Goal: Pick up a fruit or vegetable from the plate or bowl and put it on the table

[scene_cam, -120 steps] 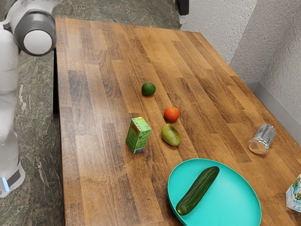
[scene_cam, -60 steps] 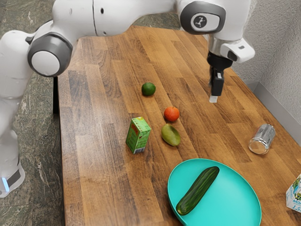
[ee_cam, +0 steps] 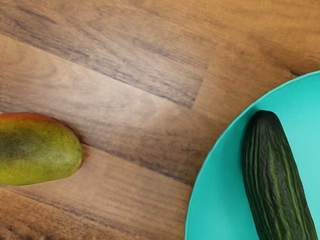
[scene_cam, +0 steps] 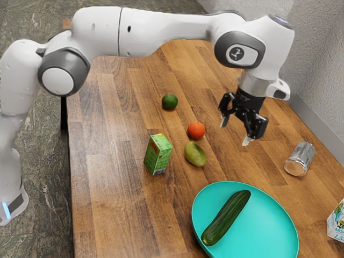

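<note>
Lying closest in the exterior view, a round turquoise plate (scene_cam: pixel 271 223) sits on the wooden surface (scene_cam: pixel 115 209), its near edge cut off by the picture. On it rests the long dark green cucumber (scene_cam: pixel 226 217), at a slant toward the exterior view's left side of the plate; the wrist view shows one end of it just inside the rim. Near the plate, at the exterior view's right edge, is part of a printed carton (scene_cam: pixel 337 223). A little farther back come an upright green box (scene_cam: pixel 158 155), a green mango (scene_cam: pixel 195 154) with a red blush in the wrist view, and a silvery can (scene_cam: pixel 299 159) on its side. Just behind the mango is a small orange-red fruit (scene_cam: pixel 196 130). The tool (scene_cam: pixel 235 132) hangs above the surface, pointing down, its two fingers spread apart. Farthest back sits a small round dark green fruit (scene_cam: pixel 170 102)
</note>
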`<state>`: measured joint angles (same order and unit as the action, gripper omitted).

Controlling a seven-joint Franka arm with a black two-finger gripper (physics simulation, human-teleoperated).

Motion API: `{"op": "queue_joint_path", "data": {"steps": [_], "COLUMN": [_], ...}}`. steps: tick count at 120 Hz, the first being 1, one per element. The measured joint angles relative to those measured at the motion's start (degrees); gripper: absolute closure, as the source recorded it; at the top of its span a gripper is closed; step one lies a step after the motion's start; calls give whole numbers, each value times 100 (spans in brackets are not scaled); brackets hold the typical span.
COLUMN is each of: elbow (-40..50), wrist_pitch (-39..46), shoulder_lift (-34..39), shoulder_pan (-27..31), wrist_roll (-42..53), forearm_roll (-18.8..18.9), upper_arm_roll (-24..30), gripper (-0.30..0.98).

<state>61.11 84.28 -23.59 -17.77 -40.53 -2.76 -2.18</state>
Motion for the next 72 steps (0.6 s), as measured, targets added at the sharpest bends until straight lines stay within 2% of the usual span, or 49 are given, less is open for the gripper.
{"op": "queue_joint_path", "data": {"steps": [22,35,44,54,72], "elbow": [-35,-57,-55,-53,-46], "wrist_pitch": [299,411,504,579,705], "shoulder_lift": [-367,-381,-396,-453,-725], "shoulder_pan": [4,236,256,-43,-152], "wrist_roll": [-1104,-1482,-1677,-1875,-2172], "forearm_roll": [-30,-10,13,36,80], "upper_arm_roll": [119,623,783,606,416], "gripper": [2,2,2,2,2]}}
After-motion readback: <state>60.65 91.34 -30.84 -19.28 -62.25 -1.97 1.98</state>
